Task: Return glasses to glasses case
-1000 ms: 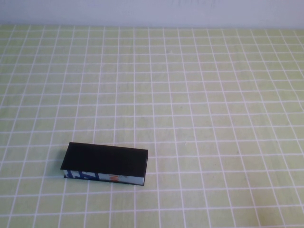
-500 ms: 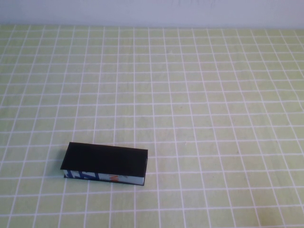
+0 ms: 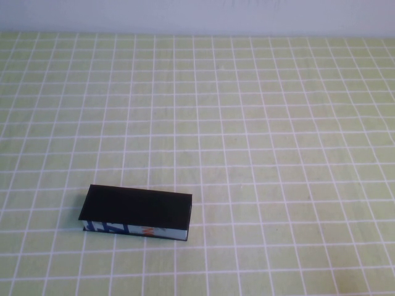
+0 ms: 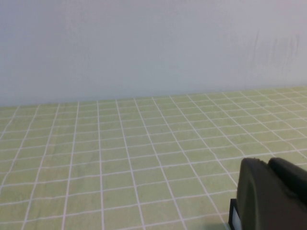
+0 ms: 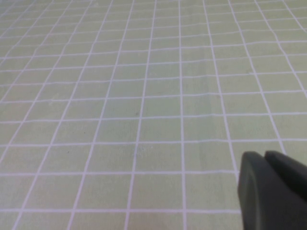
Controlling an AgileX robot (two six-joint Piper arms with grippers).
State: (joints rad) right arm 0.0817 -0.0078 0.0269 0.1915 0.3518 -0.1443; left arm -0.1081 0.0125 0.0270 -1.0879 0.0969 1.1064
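Observation:
The glasses case lies flat on the green checked cloth at the front left, lid down, with its blue, white and orange printed edge facing me. The glasses are out of view. Neither arm shows in the high view. My left gripper shows in the left wrist view, fingers pressed together and empty, high over the cloth. My right gripper shows in the right wrist view, also shut and empty above the cloth.
The green cloth with a white grid covers the table up to a pale wall at the back. A small dark-edged pale corner peeks beside the left fingers; I cannot tell what it is.

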